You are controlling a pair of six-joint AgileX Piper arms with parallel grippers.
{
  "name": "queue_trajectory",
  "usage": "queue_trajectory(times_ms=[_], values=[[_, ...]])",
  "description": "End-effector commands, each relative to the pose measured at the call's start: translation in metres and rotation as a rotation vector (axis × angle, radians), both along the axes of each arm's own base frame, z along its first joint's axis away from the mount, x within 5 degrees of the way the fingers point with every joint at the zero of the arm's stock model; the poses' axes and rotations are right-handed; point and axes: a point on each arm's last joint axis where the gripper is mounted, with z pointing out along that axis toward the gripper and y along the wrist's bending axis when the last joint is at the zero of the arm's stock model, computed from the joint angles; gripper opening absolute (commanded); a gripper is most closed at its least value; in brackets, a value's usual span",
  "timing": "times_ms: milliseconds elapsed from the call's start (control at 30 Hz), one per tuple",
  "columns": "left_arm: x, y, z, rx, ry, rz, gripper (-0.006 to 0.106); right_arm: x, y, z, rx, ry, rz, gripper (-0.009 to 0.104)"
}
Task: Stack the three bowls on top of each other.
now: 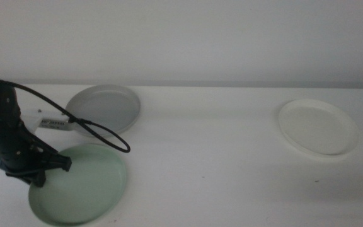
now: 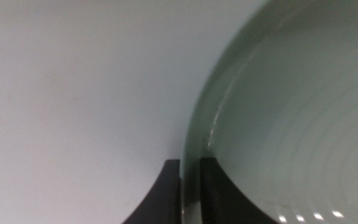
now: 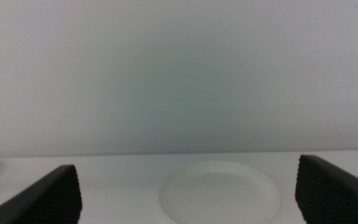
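Far left, your left gripper is clamped on the rim of the mint green bowl. The left wrist view shows the thin glossy rim pinched between the two dark jaws, one outside the wall and one inside, with faint concentric rings running across the bowl's smooth floor. That bowl is round, shallow and plate-like, at the table's near left corner. A black cable loops off the arm over the table.

Just behind it, close but apart, you have the grey bowl, same low-rimmed shape, matte inside.

Well to the right, the white bowl sits alone, nearly the table's colour, its rim marked only by a soft shadow.

The table is plain white and smooth. A bare pale wall stands behind it.

Your right gripper is out of the middle view. Its wrist view shows two ribbed dark jaws spread wide, grasping nothing, with the white bowl lying ahead between them, untouched.
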Motion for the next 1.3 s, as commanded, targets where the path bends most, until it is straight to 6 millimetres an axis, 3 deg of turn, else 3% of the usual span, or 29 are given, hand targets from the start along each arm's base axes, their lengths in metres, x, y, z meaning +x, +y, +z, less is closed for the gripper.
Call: queue_trajectory(times_ms=[0,133,267,367,467,667,867,1033,1267], values=[[-0.011,0.001,0.000,0.014,0.086,-0.025,-0.002,-0.001,0.000,-0.012,-0.012,0.000,-0.004,0.092],[-0.026,-0.002,0.044,0.029,0.031,0.024,-0.002,-0.001,0.000,-0.012,-0.012,0.000,-0.004,0.092],[-0.033,-0.022,0.093,0.028,-0.013,0.059,-0.001,-0.001,0.000,-0.012,-0.012,0.000,-0.004,0.092],[-0.021,-0.044,0.118,0.024,-0.019,0.018,-0.001,-0.001,0.000,-0.012,-0.012,0.000,-0.004,0.092],[0.000,-0.073,0.131,0.016,-0.034,-0.040,-0.001,-0.001,0.000,-0.012,-0.012,0.000,-0.004,0.092],[0.038,-0.141,0.121,-0.005,-0.024,-0.180,-0.001,-0.001,0.000,-0.012,-0.012,0.000,-0.004,0.092],[0.072,-0.194,0.099,-0.028,-0.039,-0.242,-0.001,-0.001,0.000,-0.012,-0.012,0.000,-0.004,0.092],[0.090,-0.215,0.080,-0.092,-0.020,-0.238,-0.001,-0.001,0.000,-0.012,-0.012,0.000,-0.004,0.092],[0.105,-0.225,0.052,-0.110,0.007,-0.231,-0.001,-0.001,0.000,-0.012,-0.012,0.000,-0.004,0.092]])
